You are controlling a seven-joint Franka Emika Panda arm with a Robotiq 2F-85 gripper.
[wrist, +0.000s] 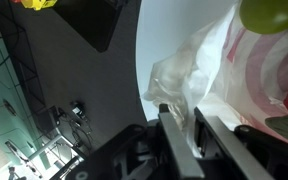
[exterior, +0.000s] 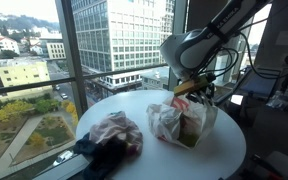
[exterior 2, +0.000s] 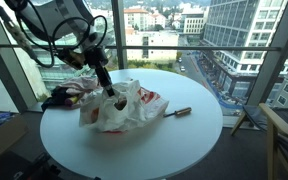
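Now, my gripper (wrist: 185, 122) low over the round white table (exterior 2: 179, 152), jaws drawn close and closing on a fold of the plastic bag (exterior 2: 129, 108), bag lying mid-table, bundled cloth (exterior: 114, 131) beside it, screwdriver (exterior 2: 180, 112) nearby.

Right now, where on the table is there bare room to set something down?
Bare: the strip between white-and-red plastic bag and round white table's near rim, and past the small brown-handled screwdriver. Crowded: between bag, gripper and pink-and-dark clothes pile.

Exterior views from opposite sides of the shared table (exterior: 134, 105), wrist view close on bag (wrist: 184, 80).
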